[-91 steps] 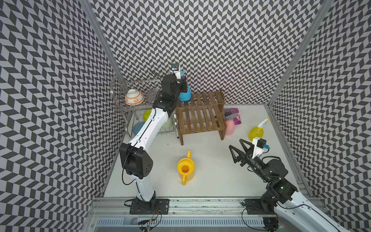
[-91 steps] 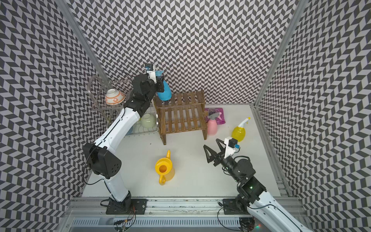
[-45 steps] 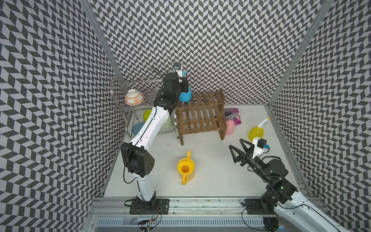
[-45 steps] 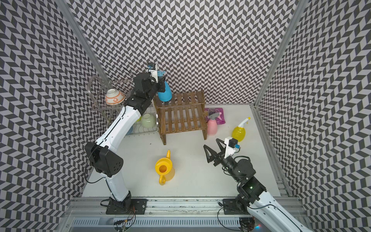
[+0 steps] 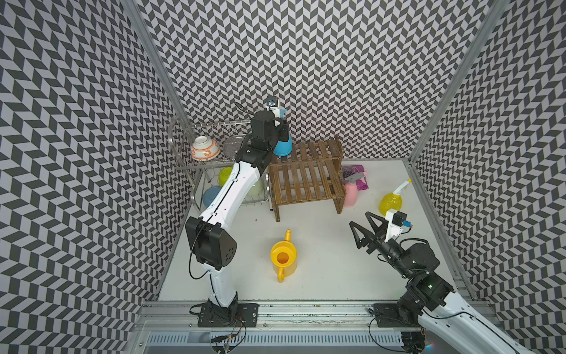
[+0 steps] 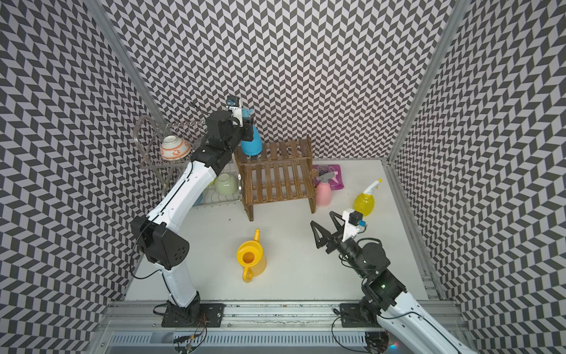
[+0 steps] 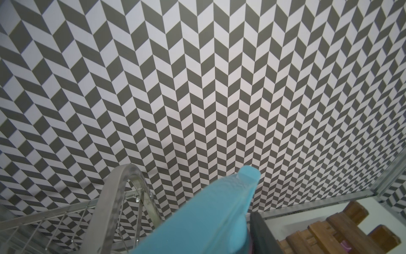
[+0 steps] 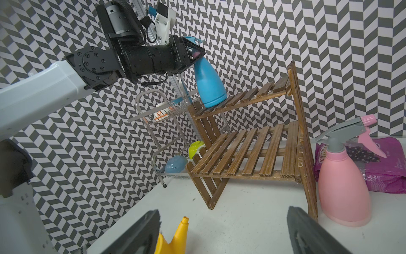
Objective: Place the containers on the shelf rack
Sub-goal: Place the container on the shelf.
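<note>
My left gripper [image 8: 194, 53] reaches over the top tier of the shelf rack [image 8: 248, 154], with a finger on either side of the neck of the blue spray bottle [image 8: 208, 85], just under its pink trigger. The bottle stands upright with its base on the upper slats, at the end nearest the wire dish rack [image 5: 211, 125]. Whether my fingers press the neck or stand just clear of it I cannot tell — the contact is too small to make out.

My right gripper [image 5: 360, 219] hangs above the table [image 5: 321, 275], jaws wide apart, with nothing between them.

The other three containers are on the table. The pink bottle [image 5: 350, 194] is upright just beside the rack's right leg, in front of a purple packet [image 5: 360, 171]. The translucent yellow bottle [image 5: 390, 202] is near it, farther right. The yellow watering can [image 5: 284, 259] sits in front of the rack, well apart from it.
</note>
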{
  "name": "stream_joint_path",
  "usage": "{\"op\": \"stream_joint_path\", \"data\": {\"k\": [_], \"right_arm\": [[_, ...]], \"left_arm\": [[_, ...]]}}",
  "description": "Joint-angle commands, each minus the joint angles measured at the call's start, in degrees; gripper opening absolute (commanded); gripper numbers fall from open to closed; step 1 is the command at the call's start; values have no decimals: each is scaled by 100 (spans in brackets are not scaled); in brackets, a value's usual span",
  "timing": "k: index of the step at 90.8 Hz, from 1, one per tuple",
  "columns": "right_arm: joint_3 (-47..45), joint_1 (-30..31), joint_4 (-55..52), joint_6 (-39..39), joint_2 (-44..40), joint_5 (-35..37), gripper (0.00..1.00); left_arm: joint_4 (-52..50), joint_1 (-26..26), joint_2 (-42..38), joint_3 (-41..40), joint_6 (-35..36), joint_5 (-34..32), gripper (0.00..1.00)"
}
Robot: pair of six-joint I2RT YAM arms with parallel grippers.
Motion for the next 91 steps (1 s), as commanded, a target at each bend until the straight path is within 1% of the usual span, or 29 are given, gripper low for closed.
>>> {"op": "stream_joint_path", "data": {"k": [1, 21, 34, 39, 43, 45, 50, 55, 60, 68, 76, 91], "right_arm": [[-30, -34, 291, -23, 0, -57, 93], [-33, -34, 292, -23, -14, -57, 93], [-44, -35, 290, -28, -42, -57, 93], [-48, -34, 290, -29, -57, -55, 93], [-53, -34, 292, -33, -81, -59, 93], [-53, -34, 290, -28, -85, -56, 93], [-60, -32, 292, -39, -108, -60, 93], [-67, -34, 302, -41, -123, -54, 93], [-66, -34, 302, -41, -128, -60, 93], [-69, -37, 306, -43, -144, -69, 93], [-75, -34, 311, -39, -161, -92, 93], [-126, -31, 435, -50, -231, -263, 93]], "left_arm": [[-148, -26, 16, 90, -14, -49, 47], [-85, -35, -179, -20, -67, -16, 59], [-59, -48, -364, -109, -108, -30, 69], [-18, -65, -480, -171, -121, -59, 73], [21, -91, -596, -235, -134, -59, 75], [38, -108, -646, -275, -130, -60, 79], [105, -156, -820, -381, -129, -59, 83], [183, -210, -1038, -521, -137, -32, 86], [294, -217, -1292, -696, -192, 128, 86], [541, -224, -1744, -1115, -359, 397, 87], [903, -217, -2350, -1768, -577, 741, 87], [1975, -219, -3670, -3573, -1255, 1647, 88]]}}
